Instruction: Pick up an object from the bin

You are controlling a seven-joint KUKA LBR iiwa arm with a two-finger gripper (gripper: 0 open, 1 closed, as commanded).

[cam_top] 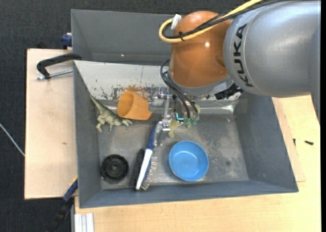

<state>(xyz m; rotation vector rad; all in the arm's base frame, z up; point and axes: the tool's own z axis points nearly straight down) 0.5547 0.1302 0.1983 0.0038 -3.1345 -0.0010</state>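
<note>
When lowering the hand [173,121], opening not discernible, onto the far tip of the blue-handled brush [150,147] mid-bin, keep clear of orange cup [133,105] left and blue bowl [188,161] near.

From my remote station I see a grey metal bin [265,139], its far wall pale and flecked with rust-brown and dark specks. By that wall lie a plain orange plastic cup [133,105] and a pale yellow-green toy dinosaur [108,119]. Along the near edge are a black round ribbed disc [114,167], a blue-and-white-handled brush with dark bristles [145,162] and a solid bright blue round bowl [188,161]. The glossy orange wrist cover [196,53] carries a yellow cable [244,6].
</note>
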